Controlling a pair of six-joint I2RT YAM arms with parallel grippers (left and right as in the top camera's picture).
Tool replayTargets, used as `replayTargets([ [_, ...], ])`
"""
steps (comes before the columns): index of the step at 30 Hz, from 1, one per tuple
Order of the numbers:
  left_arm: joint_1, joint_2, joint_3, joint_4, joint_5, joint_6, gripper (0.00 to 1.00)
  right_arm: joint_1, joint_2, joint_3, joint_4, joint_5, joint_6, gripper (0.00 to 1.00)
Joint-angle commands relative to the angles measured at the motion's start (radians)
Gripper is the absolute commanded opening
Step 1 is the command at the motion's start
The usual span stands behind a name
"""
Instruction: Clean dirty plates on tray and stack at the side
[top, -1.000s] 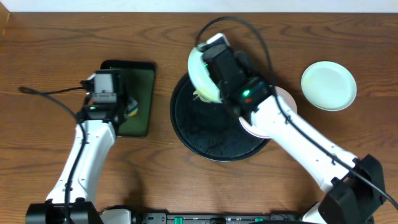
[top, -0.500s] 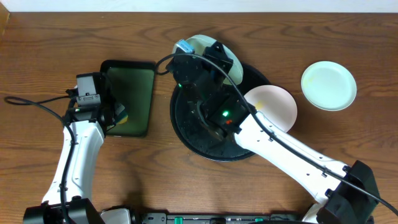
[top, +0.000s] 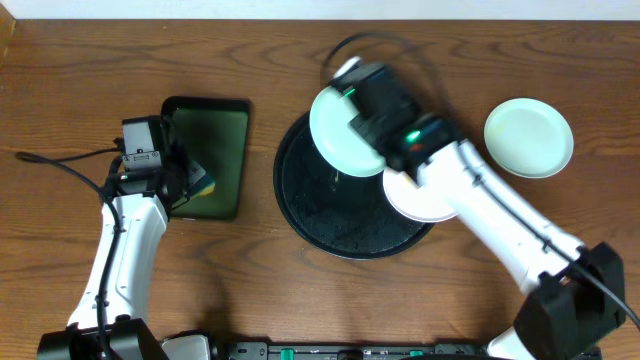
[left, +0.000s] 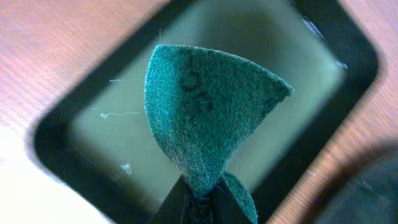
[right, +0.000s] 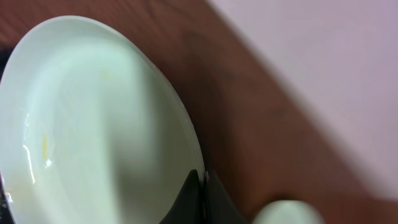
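My right gripper (right: 200, 186) is shut on the rim of a mint plate (top: 340, 135) and holds it above the far edge of the round black tray (top: 310, 215). That plate fills the left half of the right wrist view (right: 93, 124), with small yellowish specks on it. A white plate (top: 425, 195) lies on the tray's right side, partly under my right arm. A second mint plate (top: 529, 137) lies on the bare wood at the right. My left gripper (left: 200, 193) is shut on a green scouring pad (left: 205, 118) over the rectangular tray (top: 215, 150).
The rectangular black tray with a dark green inside (left: 93, 137) sits left of the round tray. Cables run from the left arm toward the table's left edge (top: 60, 155). The table's far edge meets a pale wall (right: 336, 62).
My right arm has swung back toward the right with the mint plate, now facing up over the tray's far edge. The white plate is partly covered again. My left arm has barely moved.
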Motion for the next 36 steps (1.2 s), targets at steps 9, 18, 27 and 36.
replayTargets([
  [9,-0.04,-0.006,-0.006,0.048,0.463,0.106,0.08,-0.205,0.241,0.004,-0.027,-0.498,0.408,0.01],
  [18,-0.26,0.007,-0.006,0.084,0.431,0.053,0.08,-0.205,0.387,0.004,-0.002,-0.539,0.435,0.01],
  [27,-0.479,0.169,-0.006,0.301,0.291,-0.218,0.08,-0.2,0.408,0.004,0.003,-0.539,0.435,0.01],
  [36,-0.544,0.365,-0.006,0.524,0.061,-0.288,0.08,-0.2,0.408,0.004,-0.006,-0.539,0.434,0.01],
])
